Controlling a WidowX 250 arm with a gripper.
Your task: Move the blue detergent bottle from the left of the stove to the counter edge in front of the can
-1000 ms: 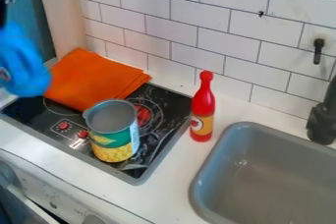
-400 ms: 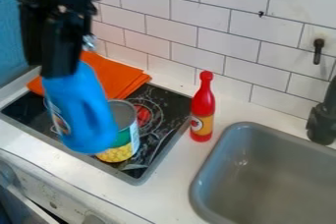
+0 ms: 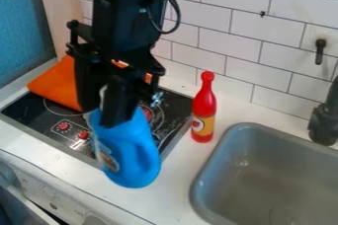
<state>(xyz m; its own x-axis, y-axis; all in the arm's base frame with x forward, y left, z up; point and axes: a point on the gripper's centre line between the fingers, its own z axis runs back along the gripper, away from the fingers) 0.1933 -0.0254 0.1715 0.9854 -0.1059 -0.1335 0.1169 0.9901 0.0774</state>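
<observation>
Gripper (image 3: 102, 113): black, in the left half of the frame, below the arm (image 3: 125, 17), which enters at the top edge; closed on the upper end of the blue bottle.
Blue bottle (image 3: 129, 145): held, in the lower left half of the frame; tilted, upper end toward the upper left, base toward the lower right; built-in handle on its right side, printed label on its left side; overlaps the lower right border of the cooktop in the view.
Cooktop (image 3: 43, 115): black, glossy, grey border, set in the counter at left; two red knobs (image 3: 64, 126) near its lower left side.
Orange cloth (image 3: 54, 83): folded, on the upper left part of the cooktop, partly behind the gripper.
Red bottle (image 3: 204, 101): upright on the counter, near frame centre, between cooktop and sink; narrow neck, yellow-orange label.
Sink (image 3: 271, 169): grey basin, lower right of the frame.
Faucet (image 3: 323, 120): black, right edge of the frame, beside the sink rim.
Counter (image 3: 161, 199): white, surrounds cooktop and sink.
Wall (image 3: 231, 26): white rectangular tiles, dark joints, across the upper frame; black fixture (image 3: 320, 51) at upper right.
Blue panel (image 3: 25, 34): upper left of the frame.
</observation>
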